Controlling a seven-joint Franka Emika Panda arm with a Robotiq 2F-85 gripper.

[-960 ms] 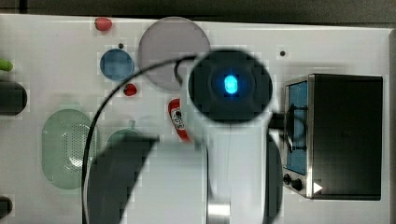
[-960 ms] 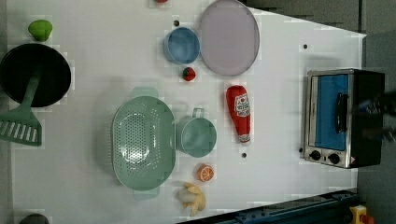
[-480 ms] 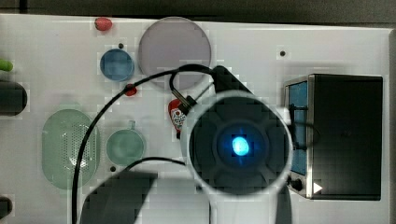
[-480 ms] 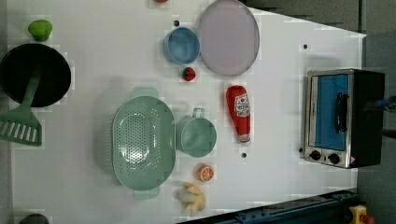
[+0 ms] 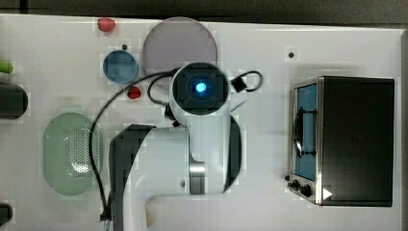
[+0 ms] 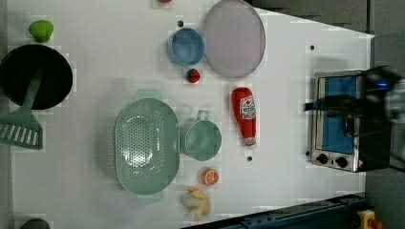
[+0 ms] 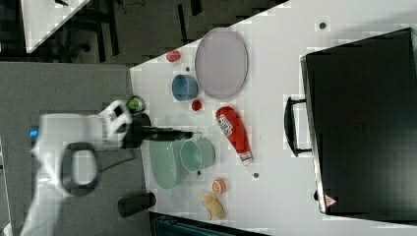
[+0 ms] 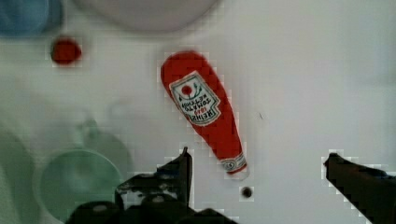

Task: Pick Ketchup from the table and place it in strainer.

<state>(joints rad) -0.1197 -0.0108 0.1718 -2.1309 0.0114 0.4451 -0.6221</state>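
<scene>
Step in hand: approach for the pick. In the wrist view the black two-finger gripper [image 8: 257, 163] stands spread wide and empty, and the cap end of the ketchup, a small red squeeze bottle with a white label patch [image 8: 204, 109], lies between the fingers' lines but clear of both.

The ketchup [image 6: 244, 116] lies flat on the white table [image 6: 95, 71], not yet lifted. In the left view it rests just to the right of the round green mug with a handle [image 6: 202, 139] and just below the large grey-lilac round plate [image 6: 234, 38].

Further off, beyond the mug on the left view's left, sits the strainer, a large oval mint-green perforated plastic basket [image 6: 146, 145], with nothing in it.

Next move, as judged: centre over the bottle's wider body, descend, and close across its width. The mug stands close, so the fingers need clearance on that side.
</scene>
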